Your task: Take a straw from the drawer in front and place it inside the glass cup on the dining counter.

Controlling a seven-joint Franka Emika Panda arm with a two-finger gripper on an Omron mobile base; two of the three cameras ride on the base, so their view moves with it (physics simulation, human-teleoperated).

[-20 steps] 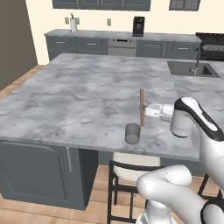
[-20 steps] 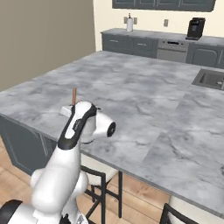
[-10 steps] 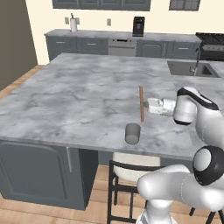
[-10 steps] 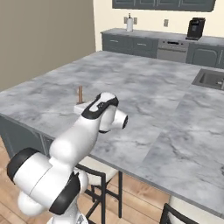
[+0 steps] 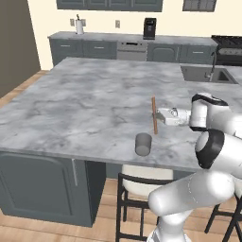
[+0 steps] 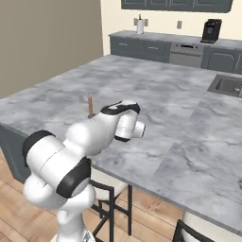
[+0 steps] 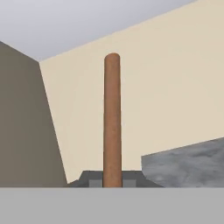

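Thin, straight brownish-orange straw (image 5: 154,115), smooth and cylindrical, held near-upright above the broad grey-white veined marble counter (image 5: 85,104). White end effector (image 5: 160,115) clamped tight on the straw's middle. Short cylindrical tumbler of translucent grey glass (image 5: 143,144) upright near the counter's front edge, just below the straw.

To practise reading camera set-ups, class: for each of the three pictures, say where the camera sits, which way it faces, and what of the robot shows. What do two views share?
Left base view: behind the arm's left, looking down over the dining counter; arm at right holds the straw upright above the glass cup.
Right base view: behind its right; arm at lower left, straw peeking behind it.
Hand view: on the hand, facing the walls; straw between shut jaws.
Base views share the counter, straw and coffee machine.
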